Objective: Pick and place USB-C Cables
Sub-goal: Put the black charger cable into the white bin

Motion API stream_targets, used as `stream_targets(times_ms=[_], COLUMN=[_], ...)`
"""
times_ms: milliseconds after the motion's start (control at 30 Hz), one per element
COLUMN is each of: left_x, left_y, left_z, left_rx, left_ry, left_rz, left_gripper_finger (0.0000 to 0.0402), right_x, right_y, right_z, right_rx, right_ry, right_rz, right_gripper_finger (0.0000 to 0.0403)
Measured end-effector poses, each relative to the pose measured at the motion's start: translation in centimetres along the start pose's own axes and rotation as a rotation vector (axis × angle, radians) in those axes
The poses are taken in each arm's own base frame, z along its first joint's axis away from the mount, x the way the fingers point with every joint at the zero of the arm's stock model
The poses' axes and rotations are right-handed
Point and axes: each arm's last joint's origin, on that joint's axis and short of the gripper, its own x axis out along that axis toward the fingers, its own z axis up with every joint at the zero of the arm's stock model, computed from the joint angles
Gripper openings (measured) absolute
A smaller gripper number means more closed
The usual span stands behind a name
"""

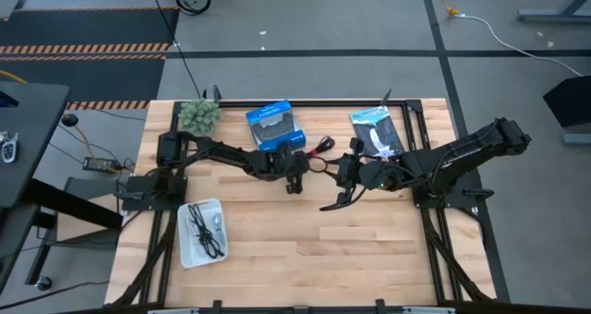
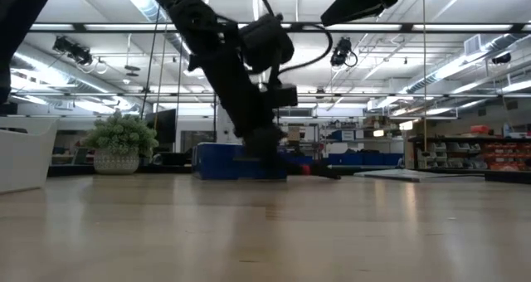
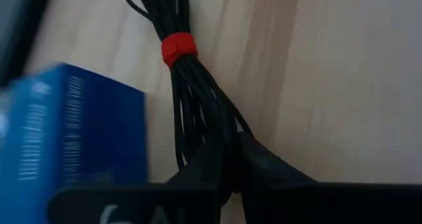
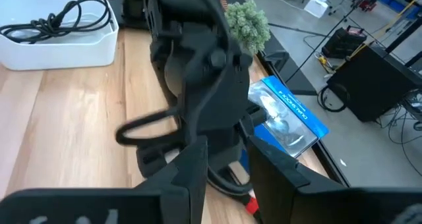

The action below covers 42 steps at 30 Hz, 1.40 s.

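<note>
The left gripper (image 3: 227, 161) has its fingers (image 3: 198, 174) pinched on the black cable (image 3: 188, 85) (bundled with a red band (image 3: 179, 48)), low on the table (image 1: 369, 249) near centre. The blue box (image 1: 275, 126) sits just beside it, at about 11 o'clock. At 3 o'clock, close by, hangs the right gripper (image 1: 342, 199) — fingers spread, holding nothing. Well apart at 8 o'clock, the white tray (image 1: 185, 249) holds another black cable (image 1: 205, 229). The packet (image 1: 377, 131) lies at 2 o'clock, the plant (image 1: 199, 116) at 10.
</note>
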Motion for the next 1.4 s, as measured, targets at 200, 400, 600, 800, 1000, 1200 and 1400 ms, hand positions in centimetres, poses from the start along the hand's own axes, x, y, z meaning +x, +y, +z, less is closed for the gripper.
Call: stream_targets(times_ms=[200, 400, 600, 800, 1000, 1200, 1400], left_x=[-5.2, -12.5, -18.7, -24.4, -29.6, -33.8, -36.0], left_y=[0.7, 2.4, 3.7, 2.9, 0.9, -0.7, -1.8], left_z=[2.2, 2.9, 1.5, -0.4, -3.6, -6.2, -8.5], left_rx=[0.164, 0.273, 0.295, 0.387, 0.554, 0.650, 0.821], left_ry=[-0.011, 0.080, 0.197, 0.244, 0.338, 0.331, 0.317], left_rz=[0.019, -0.055, -0.148, -0.396, -0.659, -0.720, -0.746], left_gripper_finger=[0.0027, 0.0031, 0.0032, 0.0034, 0.0035, 0.0035, 0.0036], right_x=[0.0, -0.3, -1.1, -1.3, -1.3, -1.3, -1.4], right_y=[0.0, -0.1, -0.2, -0.4, -0.4, -0.4, -0.3], right_z=[0.1, 0.2, 0.6, 0.6, 0.7, 1.0, 1.9], right_rx=[-0.014, -0.036, -0.046, -0.040, -0.044, -0.056, -0.053], right_ry=[-0.009, -0.019, -0.044, -0.051, -0.054, -0.083, -0.162], right_rz=[-0.001, -0.033, -0.071, -0.070, -0.069, -0.069, -0.018], right_gripper_finger=[0.0114, 0.0114, 0.0114, 0.0114, 0.0114, 0.0114, 0.0114])
